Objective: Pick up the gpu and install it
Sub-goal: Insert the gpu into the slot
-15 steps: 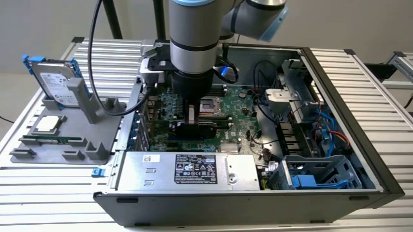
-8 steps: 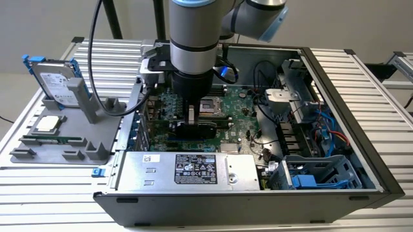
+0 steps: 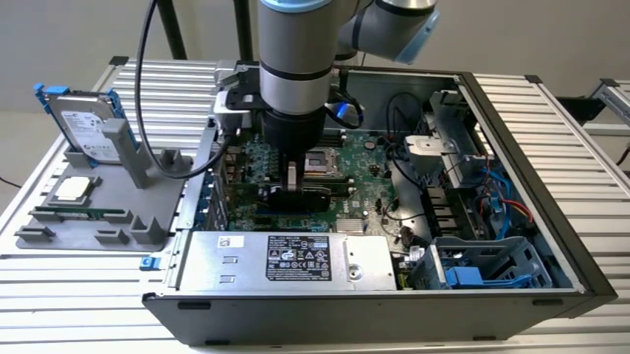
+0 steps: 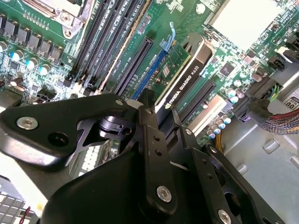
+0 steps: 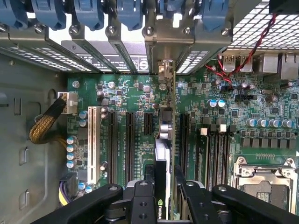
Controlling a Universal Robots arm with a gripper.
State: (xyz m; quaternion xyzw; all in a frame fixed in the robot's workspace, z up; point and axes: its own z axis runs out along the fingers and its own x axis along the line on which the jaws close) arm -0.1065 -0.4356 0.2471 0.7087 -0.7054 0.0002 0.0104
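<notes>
A: Where is the gpu [image 4: 184, 77]?

B: Standing on edge inside the computer case [image 3: 512, 291], over the motherboard [image 5: 224, 130] slots, near the centre of the exterior view.

A: And the gripper [image 5: 164, 184]?

B: Clamped narrow on the gpu's upper edge. In the exterior view a grey tray [image 3: 59, 240] with a hard drive [image 3: 84, 125] sits at nine o'clock from the case, on the worktop [image 3: 591, 192].

Arm [image 3: 293, 59] vertical, wrist pointing straight down. Claw [image 3: 295, 179] at its lower end, fingers [image 5: 143, 198] closed together, one either side of centre.
</notes>
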